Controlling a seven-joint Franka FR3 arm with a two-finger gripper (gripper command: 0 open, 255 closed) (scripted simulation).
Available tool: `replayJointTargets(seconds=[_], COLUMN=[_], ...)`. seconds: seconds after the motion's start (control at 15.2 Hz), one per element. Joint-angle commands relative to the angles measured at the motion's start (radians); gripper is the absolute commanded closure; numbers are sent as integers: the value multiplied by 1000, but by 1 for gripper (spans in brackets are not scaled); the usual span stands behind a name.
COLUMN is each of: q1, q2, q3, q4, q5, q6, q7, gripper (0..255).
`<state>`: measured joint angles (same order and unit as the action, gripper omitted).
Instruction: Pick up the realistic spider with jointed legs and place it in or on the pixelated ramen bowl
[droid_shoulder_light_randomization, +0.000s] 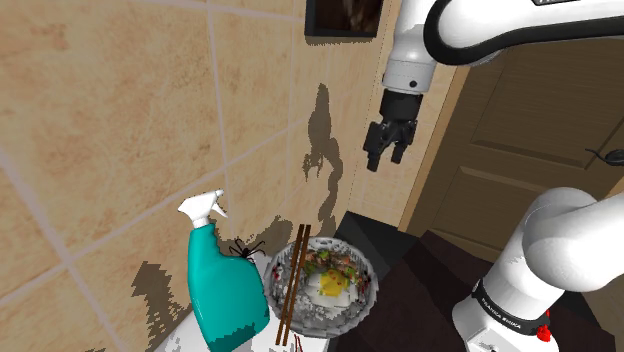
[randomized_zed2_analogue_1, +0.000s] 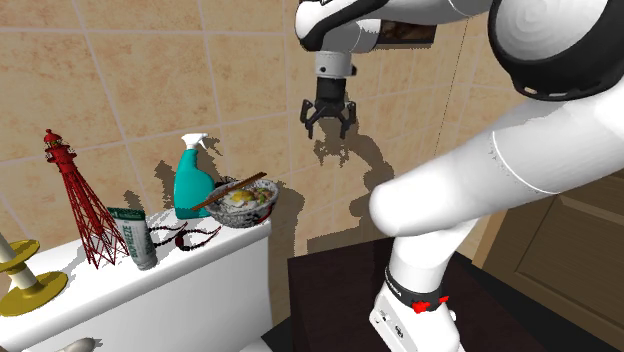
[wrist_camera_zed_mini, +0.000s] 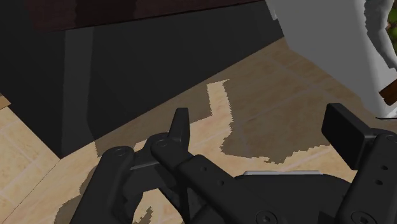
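A small black spider (droid_shoulder_light_randomization: 243, 247) lies on the white top (randomized_zed2_analogue_1: 250, 232), between the teal spray bottle (droid_shoulder_light_randomization: 222, 285) and the ramen bowl (droid_shoulder_light_randomization: 320, 285). In the second exterior view the spider (randomized_zed2_analogue_1: 188, 237) lies behind the bowl (randomized_zed2_analogue_1: 243, 203), mostly hidden. Noodles, an egg and brown chopsticks are in the bowl. My gripper (droid_shoulder_light_randomization: 387, 158) hangs in the air well above and to the right of the bowl (randomized_zed2_analogue_1: 328, 130). In the wrist view the gripper (wrist_camera_zed_mini: 264, 130) is open, with nothing between its fingers (wrist_camera_zed_mini: 180, 130).
On the white top, left of the bottle, stand a red lattice tower (randomized_zed2_analogue_1: 80, 200), a grey-green tube (randomized_zed2_analogue_1: 135, 237) and a yellow stand (randomized_zed2_analogue_1: 25, 285). A tiled wall rises behind them. A dark low cabinet (randomized_zed2_analogue_1: 330, 290) sits beside the white unit, and a wooden door (droid_shoulder_light_randomization: 520, 110) is behind the arm.
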<state>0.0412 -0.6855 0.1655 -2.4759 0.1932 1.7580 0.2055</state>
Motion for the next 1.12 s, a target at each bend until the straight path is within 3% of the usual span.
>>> replayJointTargets(seconds=[0.0,0.59,1.06], q1=[15,52,54], q2=[27,250,489], q3=[44,242,387], q4=[3,92,231], q5=[27,89,32], q6=[31,198,313], q7=[53,283,492], gripper=[0,0,0])
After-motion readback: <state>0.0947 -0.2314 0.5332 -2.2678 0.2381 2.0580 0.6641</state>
